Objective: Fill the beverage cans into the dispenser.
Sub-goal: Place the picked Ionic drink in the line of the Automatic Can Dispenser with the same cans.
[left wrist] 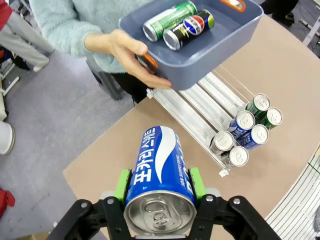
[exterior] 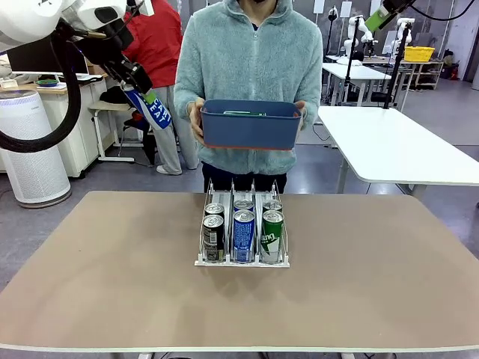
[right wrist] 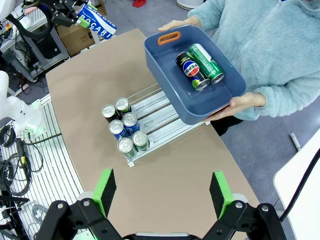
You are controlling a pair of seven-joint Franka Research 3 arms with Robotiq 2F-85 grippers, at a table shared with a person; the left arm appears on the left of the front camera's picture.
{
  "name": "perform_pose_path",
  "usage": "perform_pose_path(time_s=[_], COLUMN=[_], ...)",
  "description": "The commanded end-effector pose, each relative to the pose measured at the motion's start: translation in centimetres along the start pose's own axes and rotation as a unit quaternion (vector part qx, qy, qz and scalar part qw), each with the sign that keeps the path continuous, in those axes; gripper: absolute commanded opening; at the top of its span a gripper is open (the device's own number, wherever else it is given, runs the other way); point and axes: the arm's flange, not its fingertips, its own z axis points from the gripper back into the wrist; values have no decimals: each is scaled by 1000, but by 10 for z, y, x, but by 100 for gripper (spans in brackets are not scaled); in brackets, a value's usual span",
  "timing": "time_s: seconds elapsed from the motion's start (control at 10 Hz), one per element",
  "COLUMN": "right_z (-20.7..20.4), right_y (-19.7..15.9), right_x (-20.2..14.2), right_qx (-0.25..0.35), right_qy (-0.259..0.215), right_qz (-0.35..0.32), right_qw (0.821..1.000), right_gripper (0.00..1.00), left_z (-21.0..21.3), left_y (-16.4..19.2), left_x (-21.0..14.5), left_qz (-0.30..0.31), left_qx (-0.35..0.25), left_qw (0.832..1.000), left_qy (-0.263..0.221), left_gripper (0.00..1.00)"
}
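Pocari can [left wrist: 160, 157] between left claw [left wrist: 159, 183] pads

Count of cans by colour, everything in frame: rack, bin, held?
Blue cans: 3 (2 in the dispenser, 1 in the left gripper)
Green cans: 3 (2 in the dispenser, 1 in the blue bin)
Black cans: 3 (2 in the dispenser, 1 in the blue bin)
Total: 9

Six upright cans [exterior: 244, 233] at white dispenser [left wrist: 200, 106] front; two cans [left wrist: 182, 22] lying in blue bin [left wrist: 222, 50]; Pocari can [left wrist: 159, 165] aloft.
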Motion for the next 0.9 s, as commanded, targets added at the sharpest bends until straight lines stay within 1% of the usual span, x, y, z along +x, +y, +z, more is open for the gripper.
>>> perform_pose_path(time_s=[0.0,0.2,0.3,0.4,0.5,0.6,0.7,0.8], right_z=[0,0,0,0,0,0,0,0], right_y=[0,0,0,0,0,0,0,0], right_x=[1,1,1,1,1,1,1,1], right_qx=[0,0,0,0,0,0,0,0], right_qy=[1,1,1,1,1,1,1,1], right_qz=[-4,-4,-4,-4,-4,-4,-4,-4], right_qw=[1000,1000,1000,1000,1000,1000,1000,1000], right_gripper=[100,100,100,100,100,100,100,100], left_z=[15,10,11,9,3,-1,-3,-10], left_y=[-35,-77,-97,-113,-129,-144,-164,-167], left_x=[3,-2,-9,-21,-32,-40,-48,-50], left_qz=[44,93,100,111,121,124,132,130], left_qx=[21,53,66,73,65,71,46,32], left_qw=[998,993,991,988,987,986,986,987], left_qy=[34,50,57,81,82,82,88,87], left_gripper=[57,57,57,57,57,57,57,57])
